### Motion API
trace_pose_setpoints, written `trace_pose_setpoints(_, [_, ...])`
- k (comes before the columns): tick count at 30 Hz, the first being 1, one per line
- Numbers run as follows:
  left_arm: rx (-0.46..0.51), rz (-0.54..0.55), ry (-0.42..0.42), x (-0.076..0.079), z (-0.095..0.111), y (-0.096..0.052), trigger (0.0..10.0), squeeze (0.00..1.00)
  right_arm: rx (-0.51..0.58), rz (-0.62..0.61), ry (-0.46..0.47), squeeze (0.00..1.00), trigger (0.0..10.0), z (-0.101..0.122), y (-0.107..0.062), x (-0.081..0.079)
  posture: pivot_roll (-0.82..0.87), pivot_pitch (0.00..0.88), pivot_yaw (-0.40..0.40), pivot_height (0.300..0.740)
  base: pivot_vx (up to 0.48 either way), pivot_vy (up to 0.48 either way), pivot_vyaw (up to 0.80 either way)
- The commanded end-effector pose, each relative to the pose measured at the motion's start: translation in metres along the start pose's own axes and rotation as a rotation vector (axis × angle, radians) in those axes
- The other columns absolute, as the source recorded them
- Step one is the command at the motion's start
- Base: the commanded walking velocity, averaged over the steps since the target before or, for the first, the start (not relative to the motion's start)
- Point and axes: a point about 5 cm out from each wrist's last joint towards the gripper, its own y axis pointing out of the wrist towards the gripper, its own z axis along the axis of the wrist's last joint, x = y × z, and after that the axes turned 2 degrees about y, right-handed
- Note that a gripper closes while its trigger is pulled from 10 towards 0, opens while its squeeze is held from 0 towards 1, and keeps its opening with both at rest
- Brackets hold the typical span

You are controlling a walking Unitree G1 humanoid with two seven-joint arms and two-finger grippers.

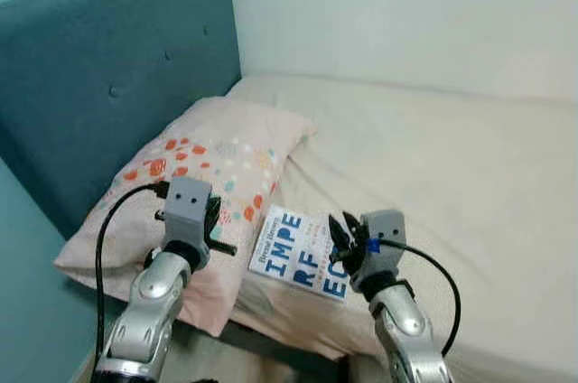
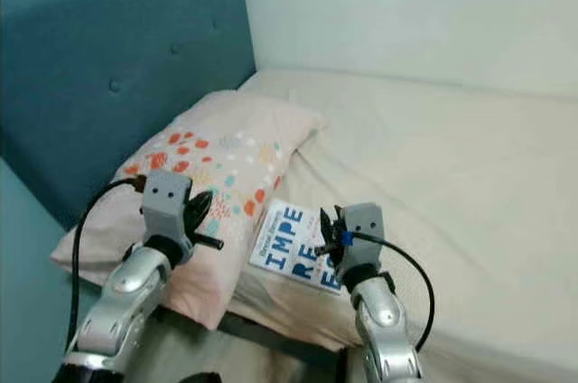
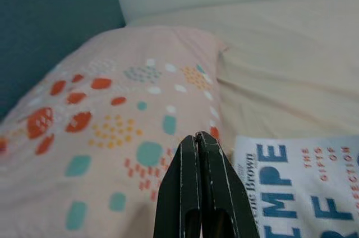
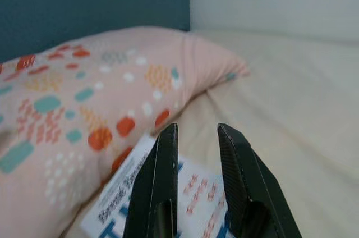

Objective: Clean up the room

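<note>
Fingers [image 4: 162,187] of the right gripper [image 4: 196,137] stand narrowly parted well above the book [image 1: 302,252]. Left gripper [image 3: 197,137] fingers are pressed together over the pillow [image 1: 208,175] beside the book, which lies on the bed [image 1: 433,166].

We see a bed [image 1: 470,175] with a cream sheet and a blue padded headboard [image 1: 99,76] standing at its left end. A pink pillow [image 1: 212,166] with orange, teal and white spots lies on the sheet against the headboard, reaching the near edge of the mattress. Just beside the pillow, to its right, a white book [image 1: 298,252] with large blue letters lies flat on the sheet near that front edge.
</note>
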Motion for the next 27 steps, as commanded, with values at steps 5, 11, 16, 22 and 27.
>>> trace_pose_setpoints(5, [-0.018, 0.013, -0.003, -0.008, -0.005, -0.004, 10.0, 0.00, 0.001, 0.002, -0.021, 0.00, 10.0, 0.008, 0.002, 0.006, -0.02, 0.004, -0.003, 0.692, 0.000, 0.000, 0.00])
trace_pose_setpoints(11, [0.010, -0.002, -0.011, -0.007, -0.005, -0.004, 10.0, 0.00, -0.007, -0.025, -0.046, 0.00, 10.0, 0.012, 0.001, 0.015, -0.03, 0.002, -0.007, 0.727, 0.000, 0.000, 0.00])
trace_pose_setpoints(16, [0.026, 0.013, -0.038, -0.009, -0.002, -0.003, 10.0, 0.00, -0.011, -0.044, -0.043, 0.00, 10.0, 0.012, 0.000, 0.020, -0.03, 0.000, -0.004, 0.740, 0.000, 0.000, 0.00])
trace_pose_setpoints(22, [0.025, 0.008, -0.048, -0.008, -0.002, -0.002, 10.0, 0.00, -0.030, -0.074, -0.012, 0.00, 10.0, 0.010, -0.001, 0.022, -0.03, 0.000, 0.003, 0.740, 0.000, 0.000, 0.00])
trace_pose_setpoints(27, [0.004, 0.005, -0.051, -0.006, -0.007, -0.002, 10.0, 0.00, -0.062, -0.086, -0.018, 0.00, 10.0, 0.003, -0.006, 0.022, -0.03, 0.000, 0.005, 0.740, 0.000, 0.000, 0.00])
